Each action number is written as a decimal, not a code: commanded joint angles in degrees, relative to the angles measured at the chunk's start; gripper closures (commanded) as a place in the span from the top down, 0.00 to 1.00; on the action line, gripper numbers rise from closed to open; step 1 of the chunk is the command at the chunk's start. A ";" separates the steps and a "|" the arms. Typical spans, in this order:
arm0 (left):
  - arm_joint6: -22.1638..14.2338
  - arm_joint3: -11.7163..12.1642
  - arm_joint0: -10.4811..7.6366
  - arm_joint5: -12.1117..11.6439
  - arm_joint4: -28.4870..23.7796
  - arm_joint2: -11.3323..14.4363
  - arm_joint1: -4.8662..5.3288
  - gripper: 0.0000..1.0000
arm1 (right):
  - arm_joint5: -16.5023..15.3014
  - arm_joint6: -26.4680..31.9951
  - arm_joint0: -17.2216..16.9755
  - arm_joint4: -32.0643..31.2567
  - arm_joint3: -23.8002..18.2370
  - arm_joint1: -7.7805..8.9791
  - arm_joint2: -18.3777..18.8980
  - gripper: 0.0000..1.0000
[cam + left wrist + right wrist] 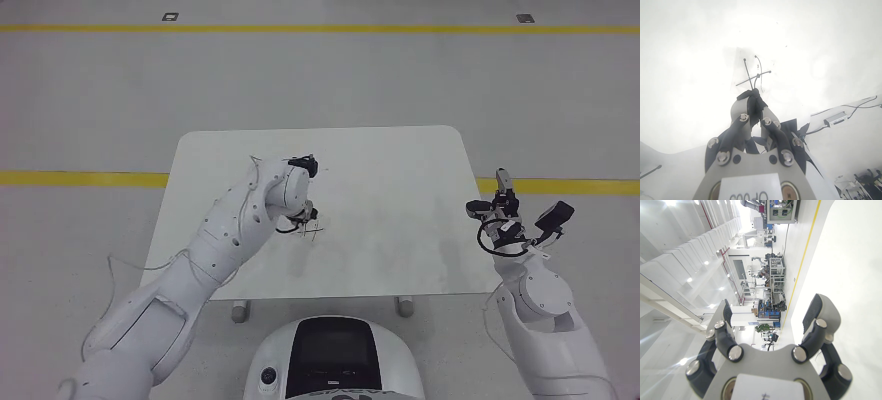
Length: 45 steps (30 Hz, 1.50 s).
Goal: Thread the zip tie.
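The left gripper is pinched shut on the tail of one zip tie, whose head stands just beyond the fingertips. Three more zip ties lie crossed beneath it on the bench, left of its middle. The right gripper hangs wide open and empty, off the bench's right edge.
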 commanded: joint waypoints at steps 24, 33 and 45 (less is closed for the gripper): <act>0.65 -4.27 5.07 -13.35 -14.84 -15.57 5.00 0.00 | 0.00 0.00 0.00 0.00 0.00 0.00 0.00 1.00; -0.17 6.85 3.24 -35.16 -31.93 -21.46 8.64 0.00 | 0.00 0.00 0.00 0.00 0.00 0.00 0.00 1.00; -0.17 11.09 1.38 -38.89 -35.95 -20.34 9.76 0.00 | 0.00 0.00 0.00 0.00 0.00 0.00 0.00 1.00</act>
